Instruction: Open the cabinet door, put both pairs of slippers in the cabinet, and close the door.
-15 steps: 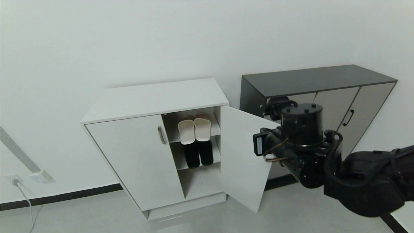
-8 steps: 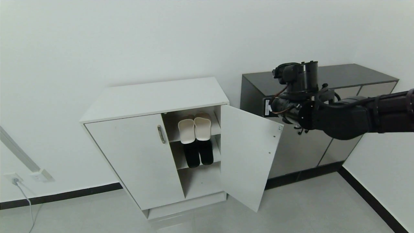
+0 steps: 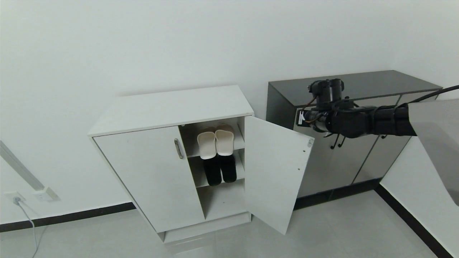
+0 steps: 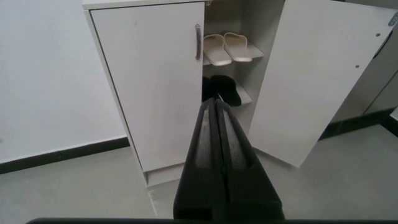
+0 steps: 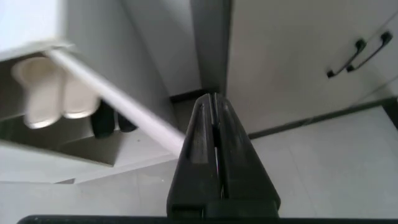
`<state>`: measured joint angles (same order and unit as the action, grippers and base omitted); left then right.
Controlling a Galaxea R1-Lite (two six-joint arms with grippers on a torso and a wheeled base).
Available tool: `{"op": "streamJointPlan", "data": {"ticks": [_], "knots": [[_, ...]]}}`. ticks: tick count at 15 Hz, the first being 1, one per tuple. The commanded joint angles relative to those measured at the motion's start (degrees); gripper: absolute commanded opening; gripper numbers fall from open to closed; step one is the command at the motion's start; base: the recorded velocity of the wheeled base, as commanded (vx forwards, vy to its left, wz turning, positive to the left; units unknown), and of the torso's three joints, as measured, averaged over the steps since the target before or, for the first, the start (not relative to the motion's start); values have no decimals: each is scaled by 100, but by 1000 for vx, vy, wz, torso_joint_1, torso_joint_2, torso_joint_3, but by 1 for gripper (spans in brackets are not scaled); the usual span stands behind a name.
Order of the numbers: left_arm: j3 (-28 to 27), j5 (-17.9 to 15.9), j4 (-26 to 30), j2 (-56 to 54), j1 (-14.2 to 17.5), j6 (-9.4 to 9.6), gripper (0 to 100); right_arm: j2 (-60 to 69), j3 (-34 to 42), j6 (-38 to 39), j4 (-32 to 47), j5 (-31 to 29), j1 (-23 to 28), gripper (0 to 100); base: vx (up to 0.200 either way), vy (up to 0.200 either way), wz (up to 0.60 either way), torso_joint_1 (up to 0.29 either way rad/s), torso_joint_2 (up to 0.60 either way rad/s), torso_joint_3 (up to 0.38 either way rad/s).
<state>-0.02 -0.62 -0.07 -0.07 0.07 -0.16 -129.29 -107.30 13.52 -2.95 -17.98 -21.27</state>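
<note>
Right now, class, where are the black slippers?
In the head view, the black slippers sit on the middle shelf of the white cabinet, in its right half, directly below the white slippers and left of the open door.

Right arm (image 3: 358, 122) swings up and away, out past the cabinet door (image 3: 274, 172).
It rises from low in the foreground, stretches out and looks smaller, its wrist now level with the door's top outer corner, in front of the dark cabinet (image 3: 358, 87).
</note>
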Motion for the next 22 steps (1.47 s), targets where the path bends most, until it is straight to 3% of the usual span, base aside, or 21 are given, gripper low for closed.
{"op": "streamJointPlan", "data": {"ticks": [1, 9, 13, 17, 22], "knots": [[2, 1, -1, 7, 1, -2, 0, -395, -116, 10, -4, 5, 106, 0, 0, 0, 0, 0, 0, 0], [2, 1, -1, 7, 1, -2, 0, -237, 166, 19, 23, 40, -35, 0, 0, 0, 0, 0, 0, 0], [2, 1, -1, 7, 1, -2, 0, 414, 1080, 46, -109, 32, -571, 0, 0, 0, 0, 0, 0, 0], [-6, 1, -1, 7, 1, -2, 0, 1178, 2310, 19, -1041, -39, -1503, 0, 0, 0, 0, 0, 0, 0], [2, 1, -1, 7, 1, -2, 0, 1820, 3479, -350, -1744, -30, -1793, 0, 0, 0, 0, 0, 0, 0]]}}
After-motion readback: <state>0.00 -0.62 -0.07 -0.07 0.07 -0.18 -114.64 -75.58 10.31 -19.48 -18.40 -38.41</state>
